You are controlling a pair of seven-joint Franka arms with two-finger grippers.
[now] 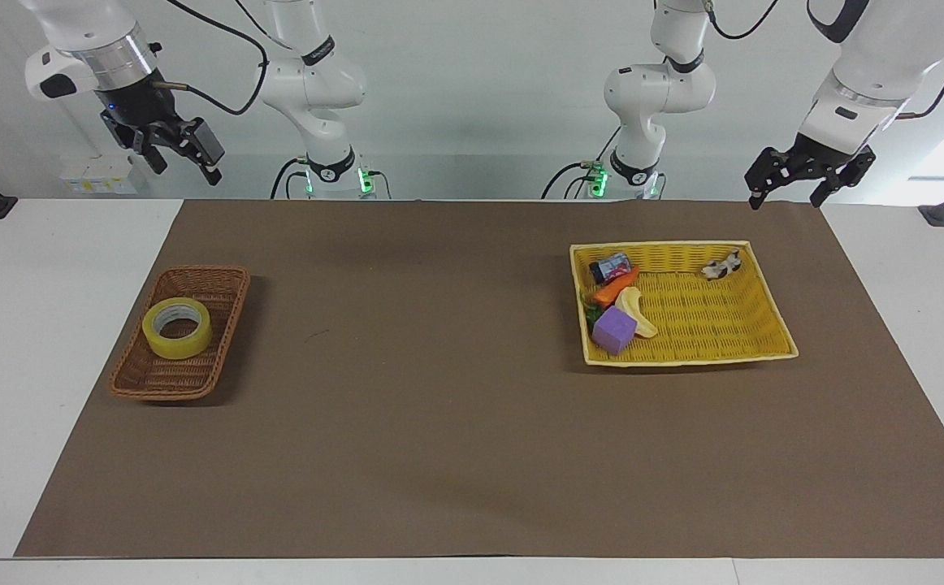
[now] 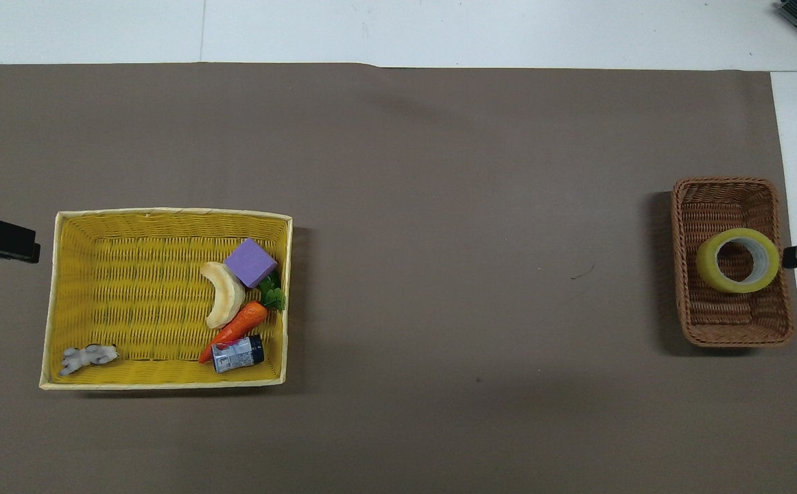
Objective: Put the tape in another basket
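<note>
The tape roll (image 1: 177, 327) lies flat in the brown wicker basket (image 1: 139, 382), resting in its middle and leaning toward the wall at 3 o'clock in the overhead view. We judge the transfer done.

The right gripper (image 1: 173, 148) is raised high at the table edge nearest the robots, off the basket's 12 o'clock in the facing view, fingers spread, holding nothing.

The left gripper (image 1: 807, 180) waits off the yellow basket's (image 1: 772, 309) 1 o'clock corner, fingers parted, empty.

Risks as we judge them: little remains. A fresh descent could clip the basket's sloped rim and drag the light basket. The yellow basket holds a purple block (image 1: 614, 330), a carrot (image 1: 617, 286) and a banana (image 1: 636, 312).
</note>
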